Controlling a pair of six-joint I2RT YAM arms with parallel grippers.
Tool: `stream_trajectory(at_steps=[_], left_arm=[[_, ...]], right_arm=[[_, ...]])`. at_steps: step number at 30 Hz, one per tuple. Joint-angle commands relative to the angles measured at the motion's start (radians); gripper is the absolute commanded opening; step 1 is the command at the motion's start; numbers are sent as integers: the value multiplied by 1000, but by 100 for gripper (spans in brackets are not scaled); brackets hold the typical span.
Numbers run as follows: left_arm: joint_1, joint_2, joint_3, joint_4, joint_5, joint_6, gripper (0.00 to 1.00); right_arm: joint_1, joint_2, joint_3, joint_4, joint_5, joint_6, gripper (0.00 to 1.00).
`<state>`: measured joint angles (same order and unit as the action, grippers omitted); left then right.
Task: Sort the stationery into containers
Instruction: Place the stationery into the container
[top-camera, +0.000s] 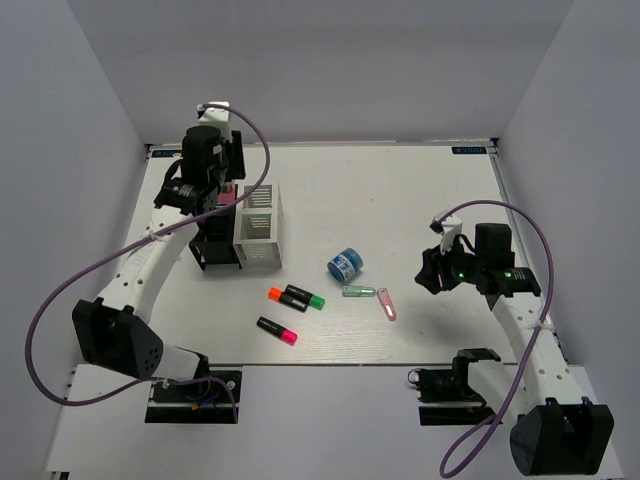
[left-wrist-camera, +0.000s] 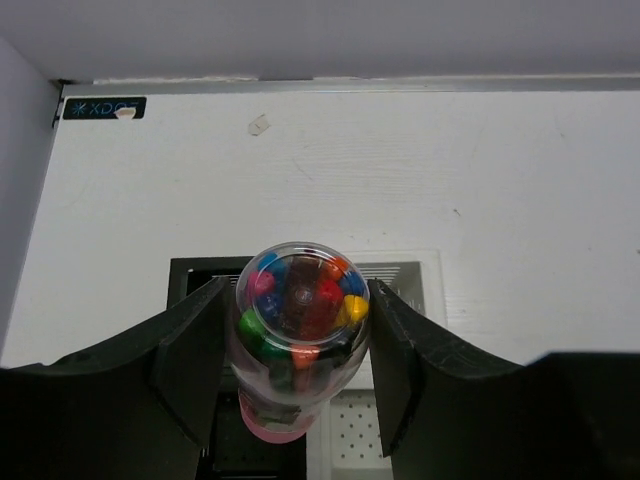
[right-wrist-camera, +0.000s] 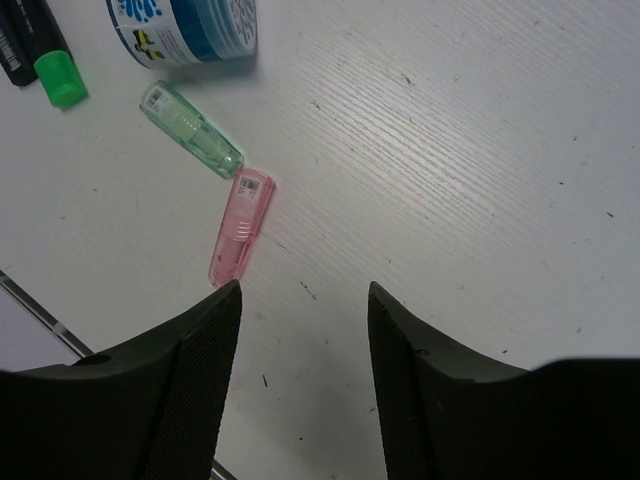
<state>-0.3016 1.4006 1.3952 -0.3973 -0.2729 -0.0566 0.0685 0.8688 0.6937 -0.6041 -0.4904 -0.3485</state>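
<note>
Grey walls enclose a white table (top-camera: 400, 190) that carries all the items.

**Left arm.** The left gripper (left-wrist-camera: 300, 345) is closed on a clear tub (left-wrist-camera: 300, 300) of coloured pieces with a pink base. The tub is held upright above the two containers. In the wrist view it hangs over the seam where the black container (left-wrist-camera: 198, 268) meets the white container (left-wrist-camera: 408, 270). Which compartment lies directly below cannot be told.

**Right arm.** The right gripper (right-wrist-camera: 303, 292) hovers over bare table with its jaws apart and nothing between them.

**Key relation.**
- The pink capsule (right-wrist-camera: 241, 226) lies flat on the table, just ahead of the right gripper's left finger (right-wrist-camera: 205, 340) and outside the jaw gap.
- Its long axis runs roughly along the fingers' pointing direction, tilted slightly, so the jaws would close across its narrow width.
- A grasp appears to call for a sideways shift to the left and a little forward, with minimal wrist rotation.
- The right arm is clearly the nearer arm to this piece.

**Other items.** The green capsule (right-wrist-camera: 190, 128) lies farther ahead, almost touching the pink capsule's far end. Beyond it the blue-white tub lies on its side. The markers (top-camera: 295, 298) lie nearer the table's centre.
</note>
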Motion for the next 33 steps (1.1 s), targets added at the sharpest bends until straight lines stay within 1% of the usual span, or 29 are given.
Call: stream_trajectory(at_steps=[1,3,4,5,7,13,27,28,33], left_arm=[[54,-11,-44,167,-48,-71,0],[84,3,-62,201,-49,-84,0],[84,8,-70,201,-51,-91,0],[102,18,-77,219,-46,-94,0],[108,23,-90,230,-51,-103,0],[159,67,-102,281,-29,-112,0],[176,129,-189,390,-25,-129,0],[177,136,-194,420,-23,-129,0],[177,150,-202,434,-25,-124,0]], right_arm=[[1,6,4,6,-23,-10,55],[-1,16,6,-3,-39,-17,26],[4,22,9,-13,-39,-32,5],[-13,30,23,-20,-60,-43,0],[1,47,27,-52,-80,-52,0],[4,58,24,-33,-59,-47,0],[4,75,21,-25,-42,-52,0],[-1,75,24,-26,-42,-53,0],[4,79,23,-28,-40,-60,0]])
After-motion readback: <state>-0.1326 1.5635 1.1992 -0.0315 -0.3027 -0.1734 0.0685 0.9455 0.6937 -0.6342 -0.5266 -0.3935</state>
